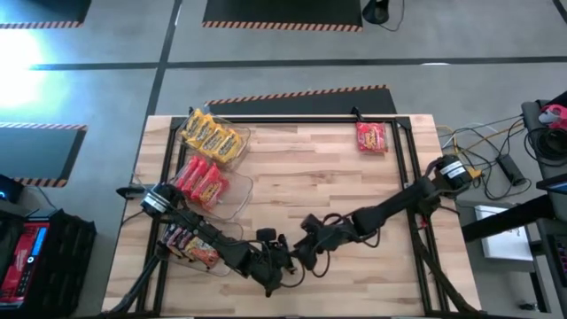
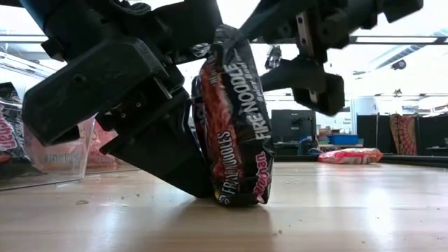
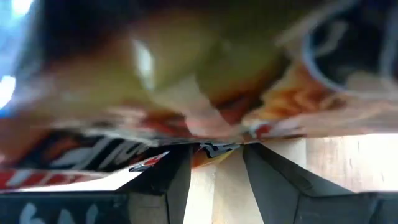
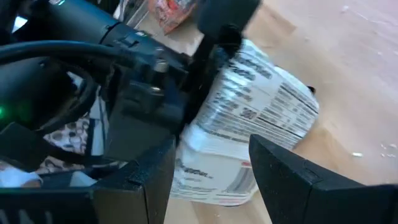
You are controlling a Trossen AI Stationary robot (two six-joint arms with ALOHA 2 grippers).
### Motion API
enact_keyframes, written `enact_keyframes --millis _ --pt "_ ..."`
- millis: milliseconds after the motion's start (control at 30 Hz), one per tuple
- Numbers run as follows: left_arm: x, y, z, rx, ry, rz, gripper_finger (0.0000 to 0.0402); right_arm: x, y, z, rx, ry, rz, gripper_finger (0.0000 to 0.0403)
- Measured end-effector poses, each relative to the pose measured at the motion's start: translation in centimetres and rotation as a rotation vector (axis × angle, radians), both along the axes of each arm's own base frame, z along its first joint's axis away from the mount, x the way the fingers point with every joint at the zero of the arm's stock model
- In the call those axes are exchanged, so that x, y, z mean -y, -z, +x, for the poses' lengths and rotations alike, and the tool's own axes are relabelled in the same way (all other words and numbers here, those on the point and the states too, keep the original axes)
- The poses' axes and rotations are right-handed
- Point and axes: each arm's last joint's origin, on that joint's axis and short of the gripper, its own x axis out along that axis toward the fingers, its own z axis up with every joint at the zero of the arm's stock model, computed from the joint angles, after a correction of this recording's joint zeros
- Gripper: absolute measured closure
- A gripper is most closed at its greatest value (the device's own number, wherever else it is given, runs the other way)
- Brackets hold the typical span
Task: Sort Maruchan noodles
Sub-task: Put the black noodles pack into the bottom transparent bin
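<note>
One dark noodle packet (image 2: 234, 119) upright, pinched by left gripper (image 2: 183, 150), edge on table (image 2: 336, 210).

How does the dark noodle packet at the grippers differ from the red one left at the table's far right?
The dark noodle packet stands on edge, held by the left gripper; the red packet lies flat, untouched. One is black-wrapped, the other red. Both sit outside the bins.

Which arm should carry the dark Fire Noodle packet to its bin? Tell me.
Left. The left gripper is already at the upright dark Fire Noodle packet, and the clear bins sit on its side. The right gripper is open beside the packet.
</note>
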Motion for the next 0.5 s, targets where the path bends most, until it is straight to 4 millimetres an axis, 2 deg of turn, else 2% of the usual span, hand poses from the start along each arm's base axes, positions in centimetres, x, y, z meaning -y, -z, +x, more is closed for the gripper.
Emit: enact_keyframes --millis 267,500 --pt "0.0 0.1 0.0 0.003 -0.002 0.003 0.0264 0.2 -2.2 0.8 -0.087 -0.03 -0.098 0.0209" --pt "-0.1 0.1 0.0 0.007 0.003 0.006 0.0264 0.6 -1.8 1.0 -0.12 -0.03 -0.079 0.0209"
